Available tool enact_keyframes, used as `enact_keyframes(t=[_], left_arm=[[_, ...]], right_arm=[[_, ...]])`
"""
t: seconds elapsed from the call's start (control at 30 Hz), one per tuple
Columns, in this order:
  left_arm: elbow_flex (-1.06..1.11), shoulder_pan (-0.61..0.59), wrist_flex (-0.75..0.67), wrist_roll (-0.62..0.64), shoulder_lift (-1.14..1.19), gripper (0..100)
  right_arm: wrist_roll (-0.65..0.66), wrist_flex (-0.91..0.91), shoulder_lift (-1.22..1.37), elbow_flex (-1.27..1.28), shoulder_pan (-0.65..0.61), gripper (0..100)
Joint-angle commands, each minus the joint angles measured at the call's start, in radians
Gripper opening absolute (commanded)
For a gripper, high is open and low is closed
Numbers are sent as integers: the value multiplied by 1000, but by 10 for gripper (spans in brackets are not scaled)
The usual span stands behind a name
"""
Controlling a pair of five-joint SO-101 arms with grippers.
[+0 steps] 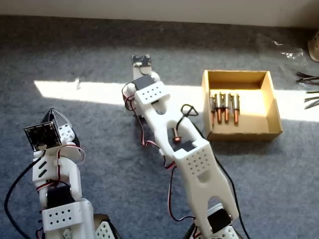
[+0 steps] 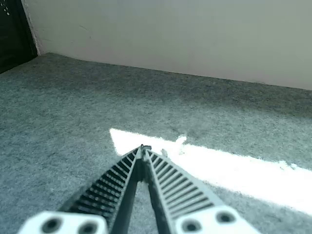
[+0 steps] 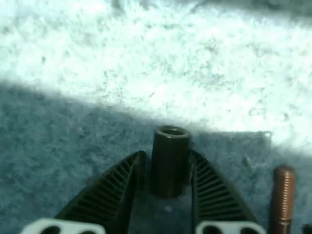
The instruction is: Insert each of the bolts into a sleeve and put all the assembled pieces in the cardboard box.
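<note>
My right gripper point(image 3: 168, 155) is closing on a dark sleeve point(image 3: 170, 158), which stands upright between the fingers, open end up, low over the grey carpet. A copper bolt point(image 3: 282, 200) lies on the carpet close beside it. In the high view this arm's wrist point(image 1: 143, 82) stretches to the carpet's middle, left of the cardboard box point(image 1: 273, 112), and hides the fingers. Several assembled pieces point(image 1: 224, 107) lie side by side in the box. My left gripper point(image 2: 143, 151) is shut on nothing and held above the carpet at the near left point(image 1: 56, 117).
Dark tools point(image 1: 310, 88) and a clear plastic bag point(image 1: 289, 50) lie at the right edge beyond the box. A pale wall point(image 2: 170, 34) borders the far side of the carpet. A sunlit band point(image 1: 89, 92) crosses the carpet's middle.
</note>
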Motion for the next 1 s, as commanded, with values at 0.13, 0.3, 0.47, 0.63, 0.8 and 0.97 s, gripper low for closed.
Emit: enact_keyframes(t=[0.13, 0.3, 0.47, 0.63, 0.8, 0.97], left_arm=[[24, 12, -17, -5, -15, 7], [24, 12, -15, -5, -15, 7], [24, 12, -15, -5, -15, 7], [24, 12, -15, -5, -15, 7], [24, 12, -15, -5, -15, 7], [24, 13, -15, -5, -15, 7]], right_arm=[[101, 51, -15, -39, -2, 39], [101, 28, -8, -77, 1, 29], [106, 24, -8, -84, 1, 27], [109, 25, -7, -87, 1, 28], [109, 24, -7, -82, -4, 28], [107, 24, -7, -82, -4, 57]])
